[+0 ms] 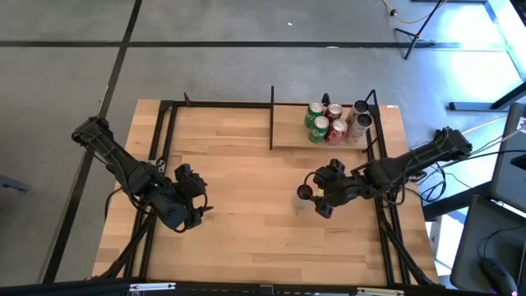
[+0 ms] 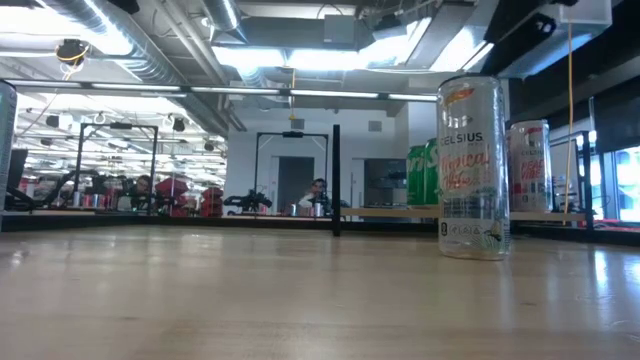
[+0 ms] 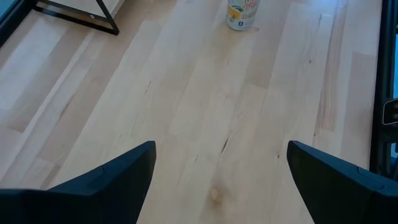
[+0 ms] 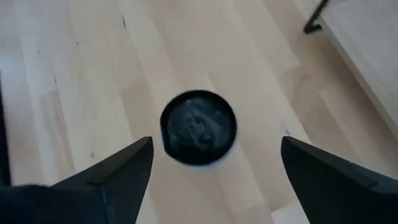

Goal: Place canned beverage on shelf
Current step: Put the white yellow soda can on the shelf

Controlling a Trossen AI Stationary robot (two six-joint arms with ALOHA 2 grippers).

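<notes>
A clear-sided "Celsius" can (image 2: 473, 170) with a dark top (image 4: 199, 127) stands upright on its base on the tabletop, to the near left of the shelf. My right gripper (image 1: 316, 197) is open above the can, its fingers (image 4: 118, 174) apart on either side of the top, touching nothing. The shelf (image 1: 288, 131), a light-wood board in black bars, stands at the table's far right and holds several green, red and silver cans (image 1: 333, 123). My left gripper (image 1: 200, 200) is open and empty over the table's near left; its wrist view shows the can (image 3: 241, 14) far off.
The shelf's black post (image 2: 335, 180) and bars (image 1: 272, 115) stand just beyond the can. The left third of the shelf board is bare. Black frame bars (image 1: 160, 140) run along the table's left and right edges. People (image 2: 318, 192) and desks show in the room behind.
</notes>
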